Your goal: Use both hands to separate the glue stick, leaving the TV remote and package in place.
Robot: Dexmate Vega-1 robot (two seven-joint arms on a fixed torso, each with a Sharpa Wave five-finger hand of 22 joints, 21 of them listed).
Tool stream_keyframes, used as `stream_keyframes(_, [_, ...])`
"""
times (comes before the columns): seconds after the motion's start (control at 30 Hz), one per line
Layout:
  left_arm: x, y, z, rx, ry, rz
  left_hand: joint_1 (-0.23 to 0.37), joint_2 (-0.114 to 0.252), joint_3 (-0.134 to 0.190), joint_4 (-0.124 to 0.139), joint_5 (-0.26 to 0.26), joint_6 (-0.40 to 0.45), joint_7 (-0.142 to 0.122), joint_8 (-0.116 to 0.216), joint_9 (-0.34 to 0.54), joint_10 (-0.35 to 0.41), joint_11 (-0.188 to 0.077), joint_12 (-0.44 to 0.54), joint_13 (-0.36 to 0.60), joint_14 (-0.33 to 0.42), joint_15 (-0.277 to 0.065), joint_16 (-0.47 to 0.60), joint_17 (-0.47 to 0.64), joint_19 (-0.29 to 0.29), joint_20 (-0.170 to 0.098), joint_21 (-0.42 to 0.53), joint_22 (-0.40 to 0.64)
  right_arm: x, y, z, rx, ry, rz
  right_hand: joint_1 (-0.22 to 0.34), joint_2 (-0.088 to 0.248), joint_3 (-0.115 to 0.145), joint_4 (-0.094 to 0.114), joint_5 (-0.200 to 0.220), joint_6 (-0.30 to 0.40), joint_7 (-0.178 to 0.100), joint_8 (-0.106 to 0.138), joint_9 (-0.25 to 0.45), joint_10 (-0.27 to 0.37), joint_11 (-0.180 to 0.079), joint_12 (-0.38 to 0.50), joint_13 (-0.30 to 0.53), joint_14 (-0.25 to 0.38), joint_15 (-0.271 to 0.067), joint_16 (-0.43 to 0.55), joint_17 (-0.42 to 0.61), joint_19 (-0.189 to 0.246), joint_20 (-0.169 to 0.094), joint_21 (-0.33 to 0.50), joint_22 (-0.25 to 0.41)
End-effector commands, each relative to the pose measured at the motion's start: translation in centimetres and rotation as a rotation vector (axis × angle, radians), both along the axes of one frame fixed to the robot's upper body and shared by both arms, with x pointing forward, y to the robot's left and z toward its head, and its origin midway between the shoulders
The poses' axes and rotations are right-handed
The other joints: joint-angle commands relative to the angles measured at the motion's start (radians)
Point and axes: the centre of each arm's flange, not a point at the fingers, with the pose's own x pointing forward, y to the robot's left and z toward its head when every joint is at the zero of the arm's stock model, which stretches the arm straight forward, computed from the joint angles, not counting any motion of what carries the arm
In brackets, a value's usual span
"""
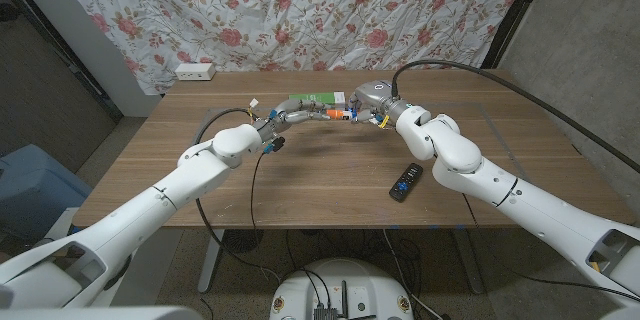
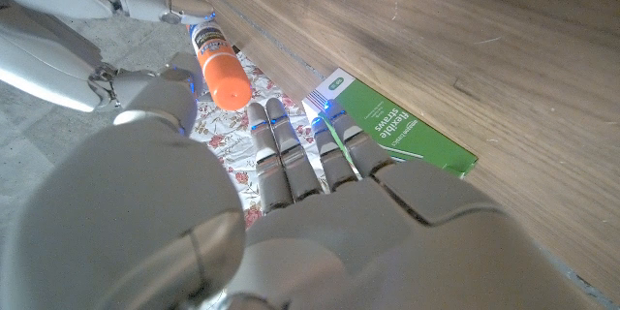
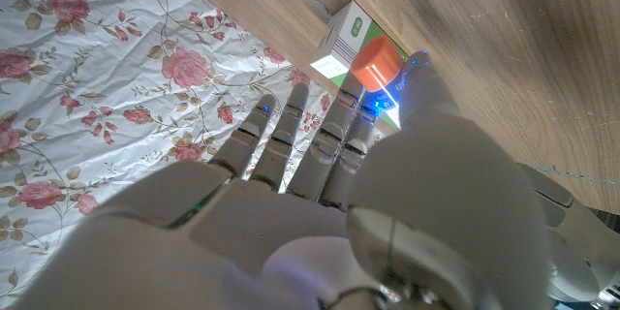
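Both hands meet over the far middle of the desk [image 1: 300, 170]. The right hand [image 1: 372, 97] pinches the glue stick [image 1: 340, 114] by its body, orange cap end pointing toward the left hand [image 1: 300, 113], whose fingers are spread and hold nothing. The stick hangs above the desk, just in front of the green package [image 1: 312, 101]. The remote [image 1: 405, 181] lies well apart, nearer the robot.

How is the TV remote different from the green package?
The TV remote is black with a blue patch; the green package is a green and white box with printed words. The TV remote is slim and lies alone near the right arm; the green package is broader and lies at the table's far side, by both hands. Both lie flat on the wooden table.
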Motion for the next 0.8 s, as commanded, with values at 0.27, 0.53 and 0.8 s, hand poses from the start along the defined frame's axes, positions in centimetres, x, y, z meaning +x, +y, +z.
stream_keyframes(0.27, [-0.68, -1.01, -0.73, -0.033, -0.040, 0.048, 0.029, 0.007, -0.012, 0.003, 0.004, 0.051, -0.018, -0.009, -0.002, 0.056, 0.002, -0.004, -0.004, 0.027, -0.074, -0.004, 0.003, 0.015, -0.006, -0.001, 0.002, -0.17, 0.08, -0.16, -0.004, 0.004, 0.001, 0.017, 0.017, -0.001, 0.005, 0.002, 0.067, -0.055, 0.003, 0.000, 0.004, 0.004, 0.005, 0.002, -0.003, -0.119, 0.006, 0.000, -0.006, 0.002, -0.003, 0.002])
stream_keyframes(0.53, [-1.03, -0.87, -0.98, -0.054, -0.045, 0.070, 0.048, 0.023, -0.016, 0.005, 0.005, 0.094, -0.061, -0.018, -0.003, 0.104, 0.008, -0.011, -0.005, 0.039, -0.069, -0.005, 0.002, 0.023, -0.004, -0.003, 0.002, 0.04, 0.07, -0.01, -0.003, 0.001, 0.004, 0.018, 0.017, -0.002, 0.006, 0.002, 0.067, -0.055, 0.002, 0.000, 0.003, 0.004, 0.005, 0.002, -0.003, -0.119, 0.007, 0.000, -0.006, 0.003, -0.002, 0.002])
stream_keyframes(0.8, [-1.22, -0.77, -1.19, -0.089, -0.060, 0.095, 0.058, 0.030, -0.023, 0.006, 0.005, 0.125, -0.065, -0.029, -0.003, 0.159, 0.021, -0.011, -0.005, 0.068, -0.063, -0.001, 0.002, 0.040, 0.001, -0.001, 0.002, 0.12, 0.05, 0.02, -0.008, 0.004, 0.002, 0.017, 0.018, -0.003, 0.007, 0.001, 0.067, -0.055, 0.001, 0.000, 0.003, 0.004, 0.005, 0.003, -0.002, -0.118, 0.007, 0.000, -0.007, 0.003, -0.002, 0.002])
